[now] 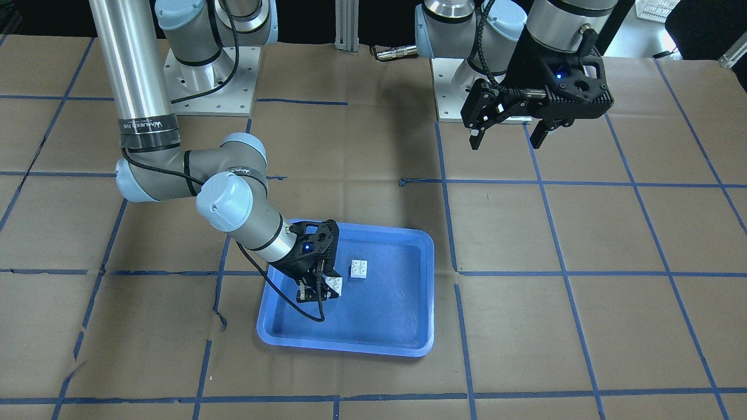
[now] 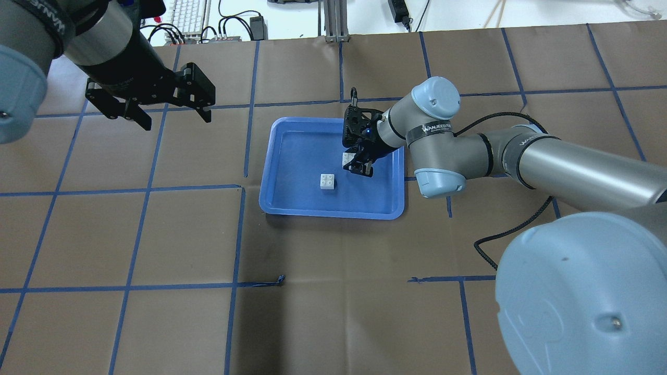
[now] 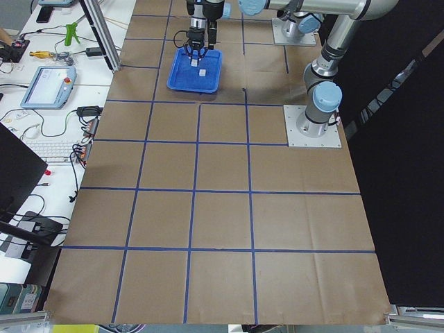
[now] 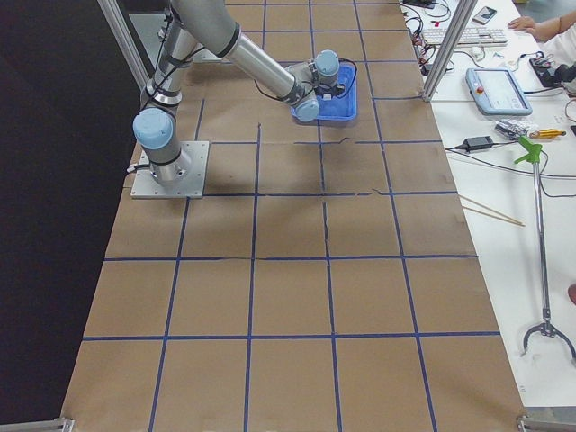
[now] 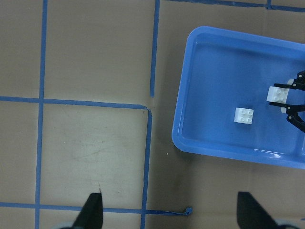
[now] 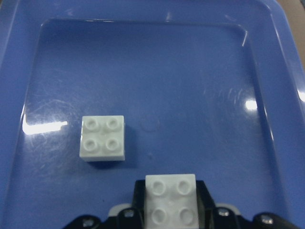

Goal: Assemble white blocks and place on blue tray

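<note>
The blue tray point(image 2: 333, 212) lies mid-table. One white block point(image 2: 328, 180) sits loose on the tray floor, studs up; it also shows in the right wrist view point(image 6: 103, 137) and the left wrist view point(image 5: 244, 115). My right gripper point(image 2: 359, 164) is low inside the tray, shut on the second white block point(image 6: 171, 202), studs up, a short way from the loose block and apart from it. That held block also shows in the front view point(image 1: 335, 286). My left gripper point(image 2: 173, 117) is open and empty, high above the table, off to the tray's side.
Brown paper with a blue tape grid covers the table point(image 2: 156, 250). The two arm bases point(image 1: 213, 81) stand on the robot's side. Monitors, a keyboard and tools lie on a side bench point(image 3: 48, 83) beyond the table's edge.
</note>
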Action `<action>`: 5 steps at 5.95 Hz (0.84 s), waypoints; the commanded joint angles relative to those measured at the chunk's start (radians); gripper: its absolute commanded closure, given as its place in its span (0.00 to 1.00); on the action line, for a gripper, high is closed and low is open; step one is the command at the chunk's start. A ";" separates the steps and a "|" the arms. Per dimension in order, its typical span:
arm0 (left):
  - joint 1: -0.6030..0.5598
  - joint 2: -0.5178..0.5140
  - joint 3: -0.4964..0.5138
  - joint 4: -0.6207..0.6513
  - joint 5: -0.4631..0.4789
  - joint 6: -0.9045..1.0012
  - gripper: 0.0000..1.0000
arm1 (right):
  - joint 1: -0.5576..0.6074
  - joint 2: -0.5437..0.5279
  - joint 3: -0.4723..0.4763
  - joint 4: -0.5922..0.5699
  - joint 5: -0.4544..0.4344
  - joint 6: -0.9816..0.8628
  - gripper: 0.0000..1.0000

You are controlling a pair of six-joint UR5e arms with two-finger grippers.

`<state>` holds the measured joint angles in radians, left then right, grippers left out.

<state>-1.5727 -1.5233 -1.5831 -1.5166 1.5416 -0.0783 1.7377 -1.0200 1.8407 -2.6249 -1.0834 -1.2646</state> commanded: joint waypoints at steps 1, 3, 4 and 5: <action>0.000 0.000 0.002 0.001 -0.002 0.000 0.01 | 0.020 0.000 0.003 0.002 -0.004 0.019 0.73; 0.000 0.000 0.002 0.001 -0.002 -0.001 0.01 | 0.019 -0.015 0.043 -0.001 -0.009 0.019 0.73; 0.000 0.000 0.002 0.001 0.000 -0.001 0.01 | 0.019 -0.043 0.049 0.005 -0.010 0.019 0.73; 0.000 0.000 0.002 0.001 -0.002 -0.001 0.01 | 0.020 -0.045 0.070 0.003 -0.006 0.019 0.73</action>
<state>-1.5723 -1.5233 -1.5816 -1.5156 1.5409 -0.0797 1.7570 -1.0564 1.8946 -2.6220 -1.0914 -1.2456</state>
